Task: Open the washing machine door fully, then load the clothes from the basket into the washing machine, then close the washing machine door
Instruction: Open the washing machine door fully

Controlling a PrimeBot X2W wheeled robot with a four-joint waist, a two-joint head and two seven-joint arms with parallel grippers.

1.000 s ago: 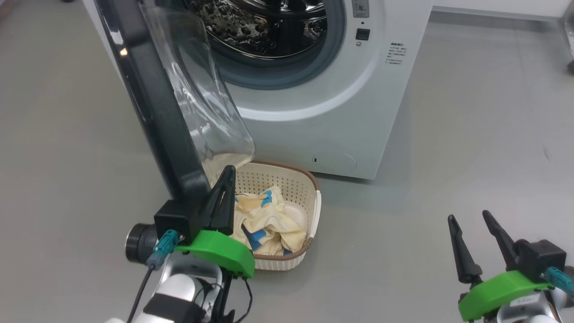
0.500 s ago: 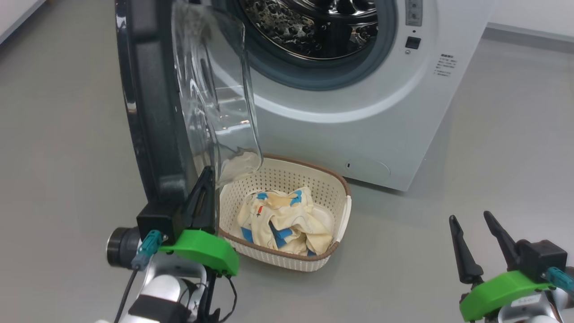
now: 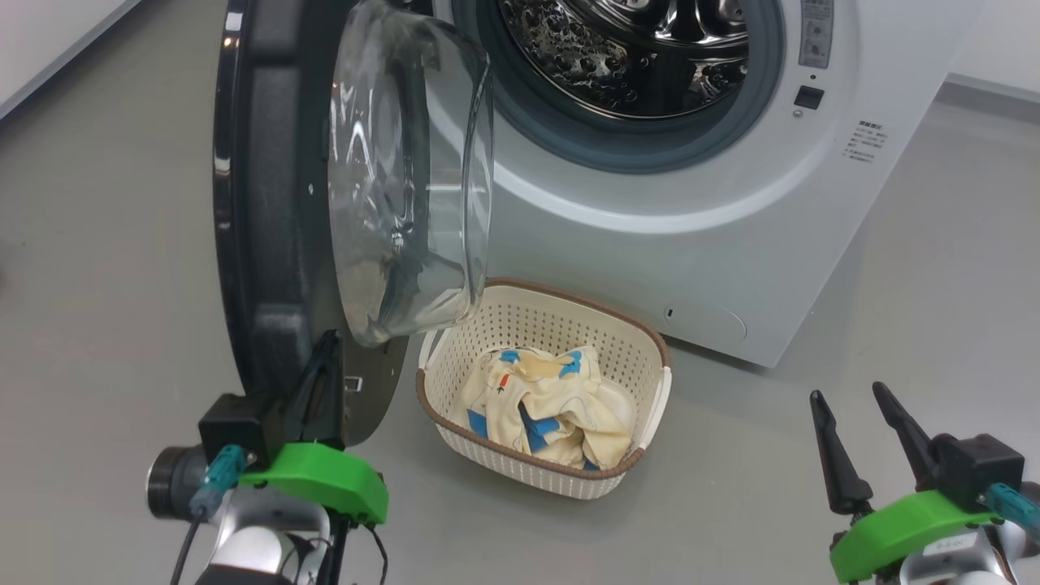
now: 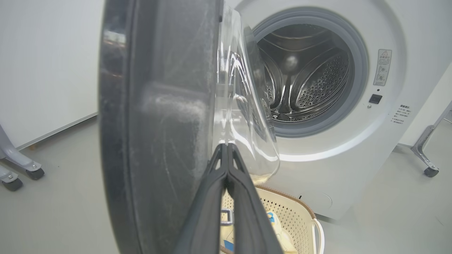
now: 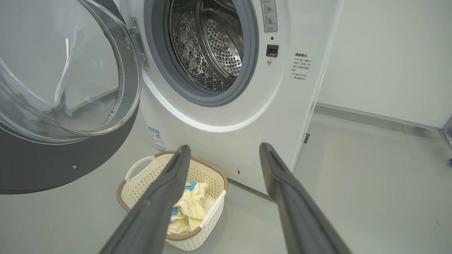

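Left claw (image 3: pixel 329 341) pinched together by washing machine door (image 3: pixel 268 203), right claw (image 3: pixel 847 392) spread; label (image 3: pixel 863 140) unreadable.

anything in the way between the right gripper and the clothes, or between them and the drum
Nothing visible. Bare floor lies between the open right gripper and the clothes in the basket. The door stands out to the left, its glass bowl near the basket's left corner, so the drum mouth looks clear.
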